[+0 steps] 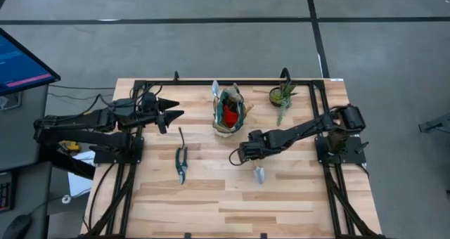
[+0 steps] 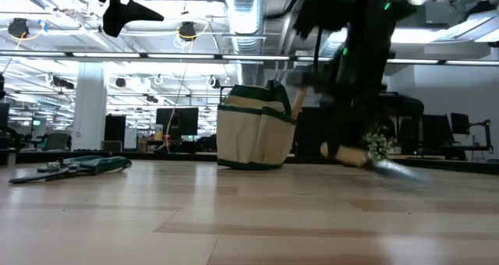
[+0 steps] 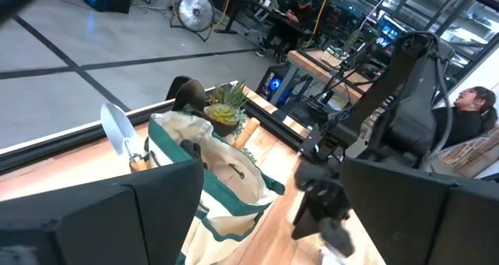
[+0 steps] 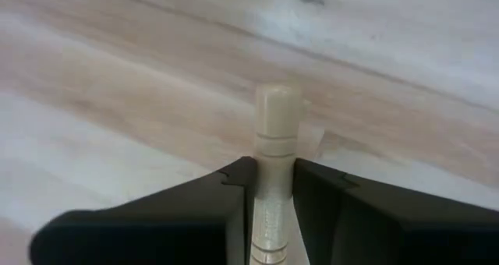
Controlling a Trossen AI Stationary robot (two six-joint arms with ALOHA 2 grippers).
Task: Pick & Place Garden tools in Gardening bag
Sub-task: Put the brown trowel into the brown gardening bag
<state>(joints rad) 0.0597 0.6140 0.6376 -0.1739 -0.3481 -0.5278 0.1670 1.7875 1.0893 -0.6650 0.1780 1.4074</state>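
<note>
- pale wooden planks make up the counter (image 1: 211, 197), which is framed by dark rails and set on a grey floor
- the gardening bag (image 1: 230, 112), green and cream, is stood upright near the far middle of the counter; a red piece (image 1: 230, 117) is seen inside it from above, and a silver trowel head (image 1: 216, 89) is seen sticking out at its far left side
- a small potted plant (image 1: 283, 95) is placed just right of the bag, apart from it
- the pruning shears (image 1: 181, 163) are laid flat on the counter, left of centre and nearer than the bag, touched by neither arm
- the right gripper (image 1: 241, 153) is lowered over the counter, nearer than the bag and to its right; in the right wrist view its fingers (image 4: 226, 199) are seen clenched on the light wooden handle of a trowel (image 4: 274, 152)
- the silver blade of that trowel (image 1: 259, 173) is seen pointing toward the near edge; in the low view the tool is tilted, handle end up, blade toward the wood
- the left gripper (image 1: 174, 110) is held above the counter, left of the bag, with its fingers spread apart and nothing between them
- a monitor (image 1: 21, 63) is seen off the counter at the far left
</note>
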